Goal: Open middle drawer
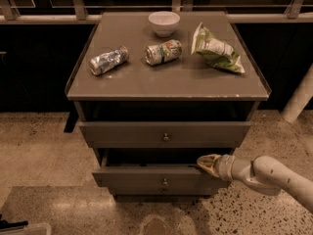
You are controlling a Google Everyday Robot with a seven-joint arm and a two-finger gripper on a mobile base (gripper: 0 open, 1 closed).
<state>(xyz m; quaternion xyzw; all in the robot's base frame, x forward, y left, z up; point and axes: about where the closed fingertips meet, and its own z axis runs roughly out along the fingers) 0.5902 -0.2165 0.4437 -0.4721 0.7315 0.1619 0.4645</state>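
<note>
The middle drawer (146, 176) is a flat grey-brown front with a small round metal knob (165, 182). It stands pulled out a little, with a dark gap above it. My gripper (208, 163) comes in from the lower right on a pale arm (266, 175). Its yellowish tip rests at the right end of the middle drawer's top edge. The drawer above (122, 133) also sticks out slightly and has its own knob (166, 137). Only a thin strip of the lowest drawer (146, 192) shows.
On the cabinet top (166, 80) lie a crushed silver can (108, 60), a green can (163, 52), a white bowl (164, 22) and a green chip bag (216, 50). Speckled floor (44, 151) surrounds the cabinet. A pale post (299, 99) stands at right.
</note>
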